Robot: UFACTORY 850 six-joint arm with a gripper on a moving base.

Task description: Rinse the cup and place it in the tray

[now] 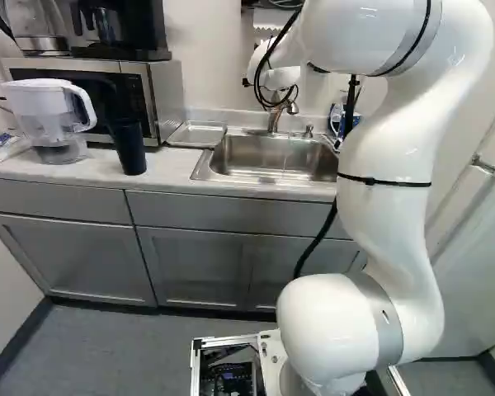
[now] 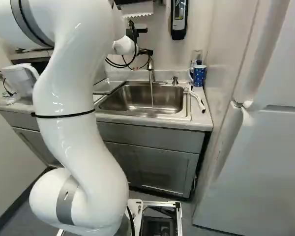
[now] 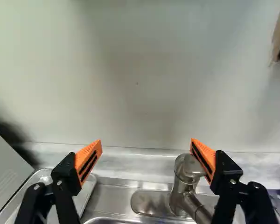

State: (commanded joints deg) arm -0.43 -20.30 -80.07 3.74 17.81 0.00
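One claw [image 2: 146, 51], mine: spread wide, empty, near the tap [image 2: 151, 69]. Left of tap: one tray [image 1: 198, 135], one dark cup [image 1: 129, 148], upright. Right: one blue mug [image 2: 199, 75]. Below: running water [image 2: 152, 96].

Glossy white arm [image 1: 379, 227] — grey rings [image 1: 383, 318], black straps [image 1: 384, 181] and cables [image 1: 316, 240].

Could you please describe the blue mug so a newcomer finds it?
In the right base view, find the steel sink, then the counter at its right-hand back corner. The mug stands there behind the brush; its pale spots set it apart from the plain dark tumbler by the microwave.
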